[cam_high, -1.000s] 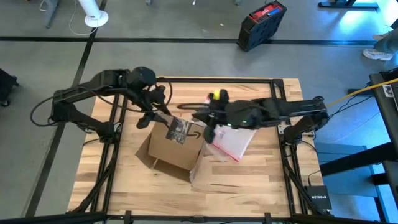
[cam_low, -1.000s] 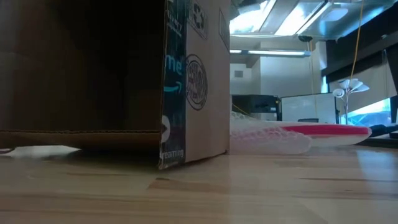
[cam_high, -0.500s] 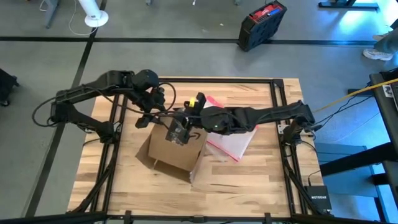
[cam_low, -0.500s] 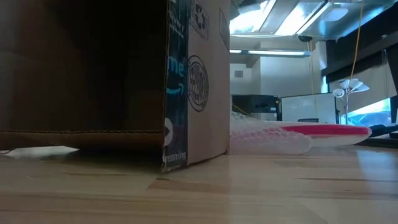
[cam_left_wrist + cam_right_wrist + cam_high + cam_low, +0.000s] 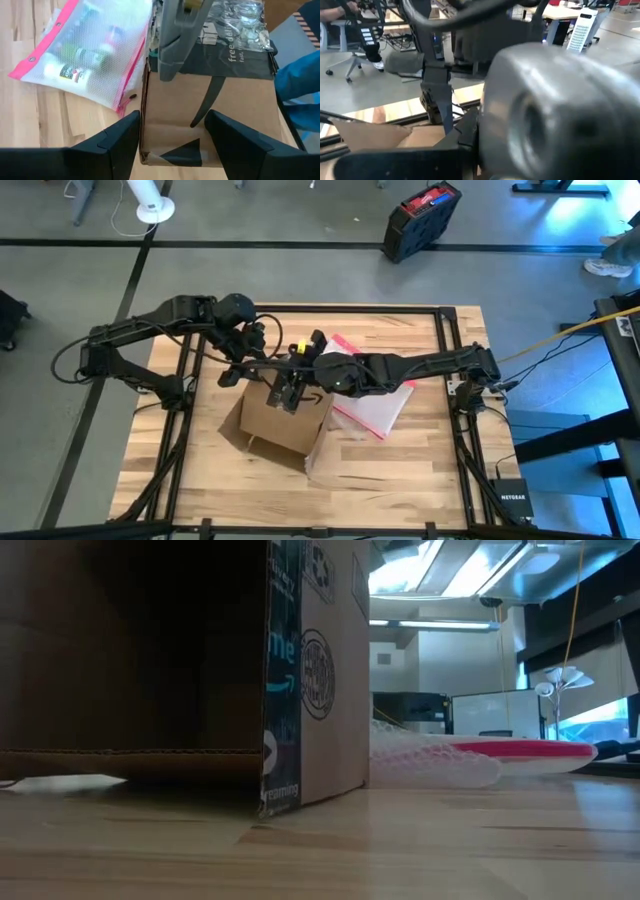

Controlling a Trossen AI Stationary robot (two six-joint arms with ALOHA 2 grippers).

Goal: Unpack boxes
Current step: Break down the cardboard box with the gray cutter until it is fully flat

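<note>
I am holding my left gripper point(image 5: 170, 135) partly open and empty over the brown corrugated cardboard box point(image 5: 277, 418) mid-table — my right gripper point(image 5: 291, 385) is reaching into its top, grip unclear.

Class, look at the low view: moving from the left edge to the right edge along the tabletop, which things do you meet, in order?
Cardboard box → its black printed tape strip at the corner → clear mesh pouch with pink-red edge.
</note>
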